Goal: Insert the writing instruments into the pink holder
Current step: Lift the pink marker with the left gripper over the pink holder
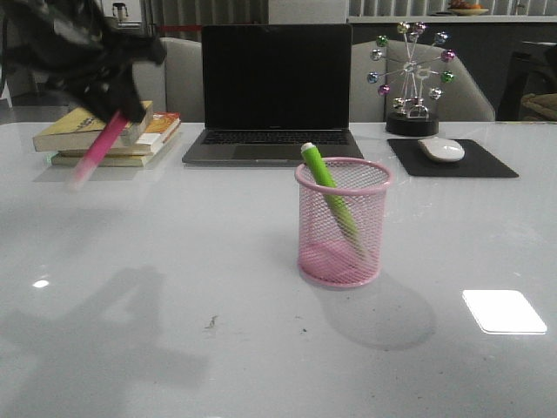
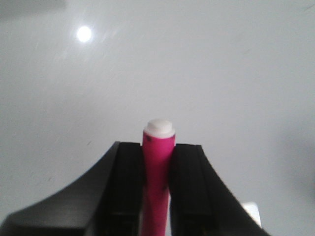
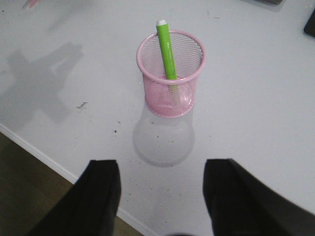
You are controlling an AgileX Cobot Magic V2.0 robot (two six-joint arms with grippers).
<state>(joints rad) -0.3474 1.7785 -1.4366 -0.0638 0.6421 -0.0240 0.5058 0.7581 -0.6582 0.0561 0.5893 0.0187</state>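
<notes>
The pink holder (image 1: 341, 224) stands upright in the middle of the table, seen also in the right wrist view as the pink holder (image 3: 170, 73). The lime green marker (image 1: 332, 190) leans inside it, white end up above the rim; the same green marker (image 3: 167, 49) shows from the right wrist. High at the far left, my left gripper (image 1: 120, 115) is shut on the pink marker (image 1: 96, 150), which hangs tilted and blurred over the table. From the left wrist the pink marker (image 2: 158, 167) sits clamped between the pads. My right gripper (image 3: 161, 172) is open, empty, near the table's front edge.
A laptop (image 1: 275, 91) stands open at the back centre. A stack of books (image 1: 109, 135) lies at the back left, under the left arm. A mouse (image 1: 441, 149) on a black pad and a desk ornament (image 1: 412, 78) are at the back right.
</notes>
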